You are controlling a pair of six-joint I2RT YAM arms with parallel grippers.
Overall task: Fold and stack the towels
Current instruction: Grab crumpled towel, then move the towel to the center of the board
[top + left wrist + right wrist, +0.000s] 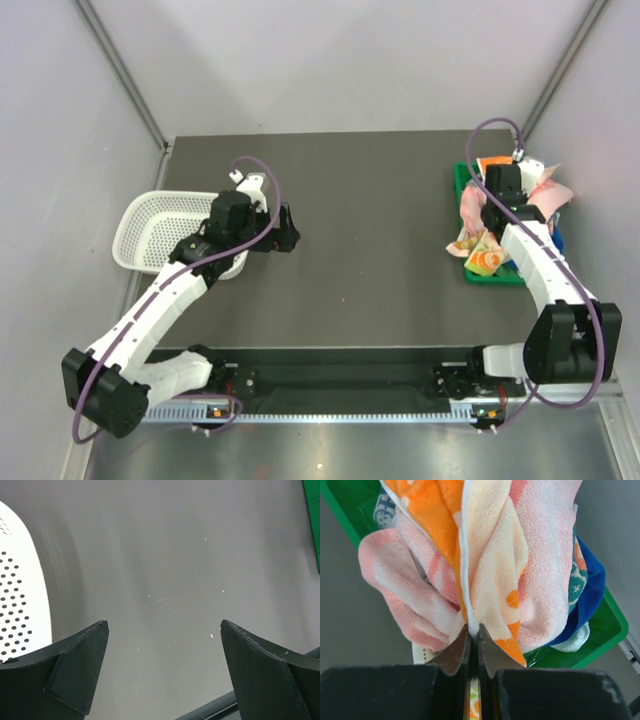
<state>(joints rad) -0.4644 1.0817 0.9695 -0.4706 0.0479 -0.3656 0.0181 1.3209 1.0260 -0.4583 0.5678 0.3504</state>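
A heap of towels (505, 215) fills the green bin (497, 277) at the table's right side. In the right wrist view I see an orange towel (427, 510), a pink one (395, 587), a cream towel with orange patches (492, 575) and a blue one (590, 592). My right gripper (474, 630) is shut on a fold of the cream and orange towel, with the cloth pinched between its fingertips. My left gripper (164, 627) hangs open over bare table, nothing between its fingers (82, 667).
A white mesh basket (160, 232) stands at the left, just behind the left arm, its rim (20, 605) at the left edge of the left wrist view. The green bin's edge (314, 520) shows far right there. Grey walls enclose the table.
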